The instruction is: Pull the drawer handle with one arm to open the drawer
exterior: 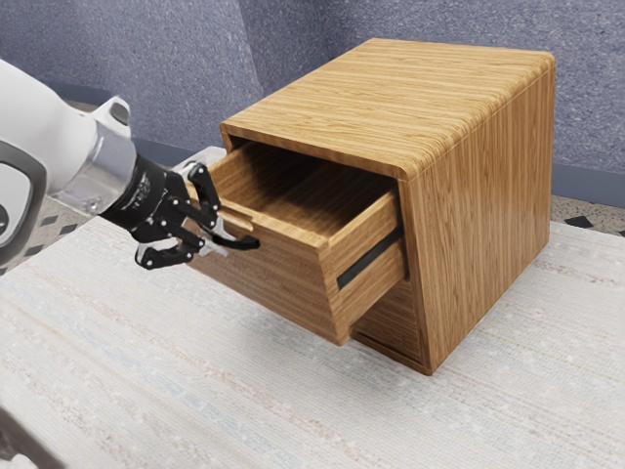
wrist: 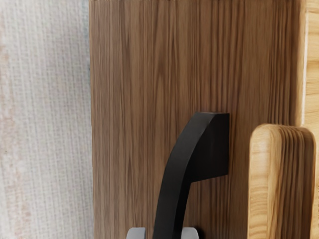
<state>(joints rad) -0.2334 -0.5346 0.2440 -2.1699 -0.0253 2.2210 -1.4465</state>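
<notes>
A light wooden cabinet (exterior: 469,186) stands on the pale tabletop, and its upper drawer (exterior: 303,220) is pulled partway out toward the exterior view's left. My black gripper (exterior: 217,234) is at the drawer's front face, shut on the black drawer handle (exterior: 242,243). In the wrist view the curved black handle (wrist: 199,154) rises off the dark wood drawer front (wrist: 134,99). Its lower end runs between my two grey fingertips (wrist: 135,232), one on each side. The inside of the drawer is bare.
A woven-looking pale tabletop lies around the cabinet and shows beside the drawer front (wrist: 45,124). A grey-blue wall (exterior: 146,49) rises behind. A rounded light wood edge (wrist: 281,184) stands close beside the handle.
</notes>
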